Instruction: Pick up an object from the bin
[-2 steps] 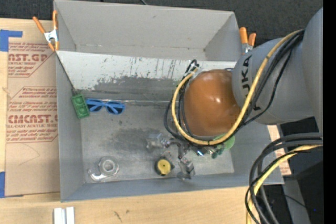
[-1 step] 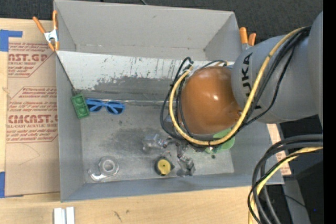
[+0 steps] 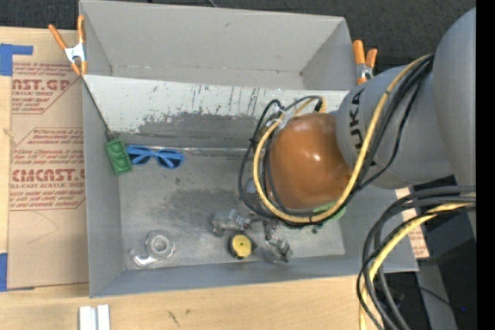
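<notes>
My gripper [image 3: 251, 237] is low over the bin's front middle, under the orange wrist cover, and stands open. One fingertip [image 3: 223, 226] shows to the left and the other to the right. A small yellow round thing [image 3: 240, 246] with a dark centre lies on the bin floor just in front of the gap between them. I cannot tell whether either finger touches it.
A clear plastic ring [image 3: 158, 246] lies in the front left corner. Blue toy glasses [image 3: 157, 157] and a green block [image 3: 118, 156] rest against the left wall. The arm and its cables cover the bin's right side.
</notes>
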Available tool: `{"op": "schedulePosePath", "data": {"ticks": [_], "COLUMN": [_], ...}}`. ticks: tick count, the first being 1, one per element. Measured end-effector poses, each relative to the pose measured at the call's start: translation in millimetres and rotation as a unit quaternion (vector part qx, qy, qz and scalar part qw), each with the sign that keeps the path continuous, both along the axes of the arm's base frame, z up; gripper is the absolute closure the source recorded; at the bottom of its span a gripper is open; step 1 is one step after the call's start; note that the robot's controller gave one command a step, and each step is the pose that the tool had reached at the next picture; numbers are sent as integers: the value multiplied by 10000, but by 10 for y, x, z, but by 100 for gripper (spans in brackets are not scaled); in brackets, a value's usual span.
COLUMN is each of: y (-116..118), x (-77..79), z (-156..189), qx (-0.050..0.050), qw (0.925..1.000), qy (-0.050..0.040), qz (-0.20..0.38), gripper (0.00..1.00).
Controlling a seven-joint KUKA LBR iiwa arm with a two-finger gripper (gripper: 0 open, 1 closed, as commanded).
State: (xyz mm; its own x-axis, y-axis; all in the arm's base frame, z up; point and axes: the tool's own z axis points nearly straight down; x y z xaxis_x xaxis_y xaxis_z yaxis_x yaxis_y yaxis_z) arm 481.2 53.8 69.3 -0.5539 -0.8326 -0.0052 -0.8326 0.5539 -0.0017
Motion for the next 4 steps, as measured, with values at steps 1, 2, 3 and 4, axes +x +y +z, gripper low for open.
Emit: {"op": "schedulePosePath", "data": {"ticks": [1,2,3,4], "y": [274,275,287,300], "x": [-17,-17,-20,-5], "z": [2,4,261,1082], "qx": [-9,-4,-12,-13], "qw": [9843,9844,9845,9848], "qy": [19,21,11,-21], "qz": [1766,1761,1752,1739], "gripper": [0,100,100,100]}}
